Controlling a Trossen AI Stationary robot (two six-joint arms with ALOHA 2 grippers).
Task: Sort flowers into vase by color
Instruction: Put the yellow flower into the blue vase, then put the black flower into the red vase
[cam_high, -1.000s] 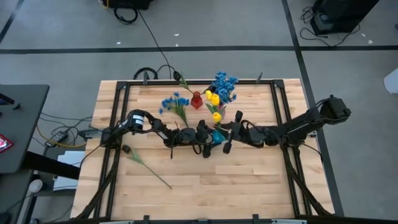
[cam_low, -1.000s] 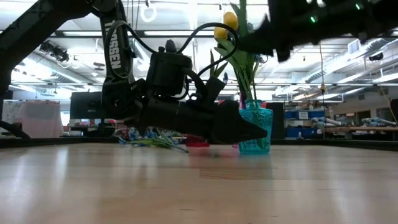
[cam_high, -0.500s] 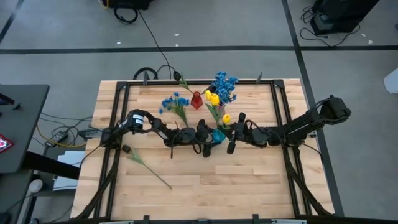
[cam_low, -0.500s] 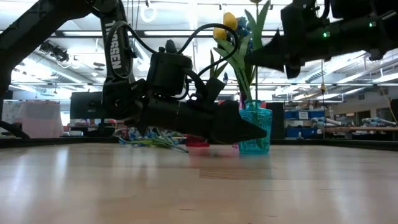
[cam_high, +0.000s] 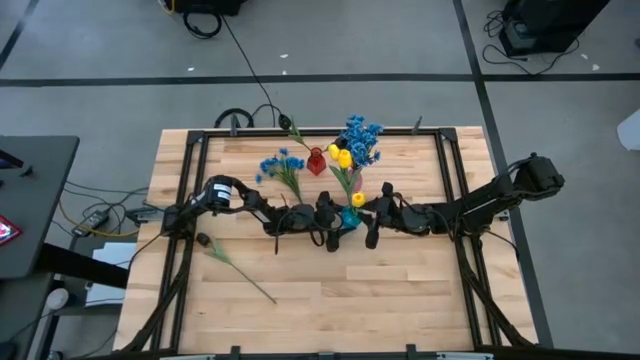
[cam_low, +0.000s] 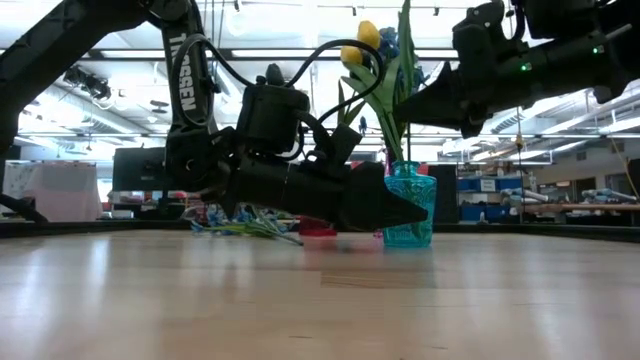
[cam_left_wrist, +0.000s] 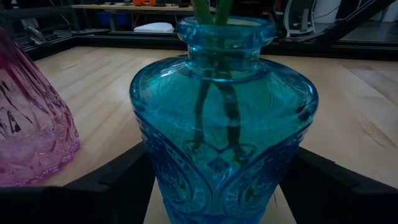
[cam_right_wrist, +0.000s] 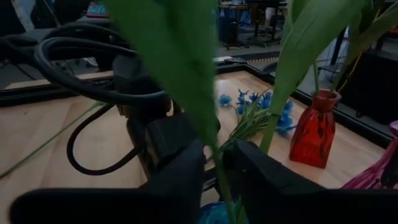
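Insertion step: right hand, narrow on a yellow tulip-like artificial stem, lowers it into the teal glass vase mid-worktop; left hand, wide, brackets the vase. Next, likely: release, retreat. Count: three vases, two blue sprays, one loose stem; tulip count unclear.
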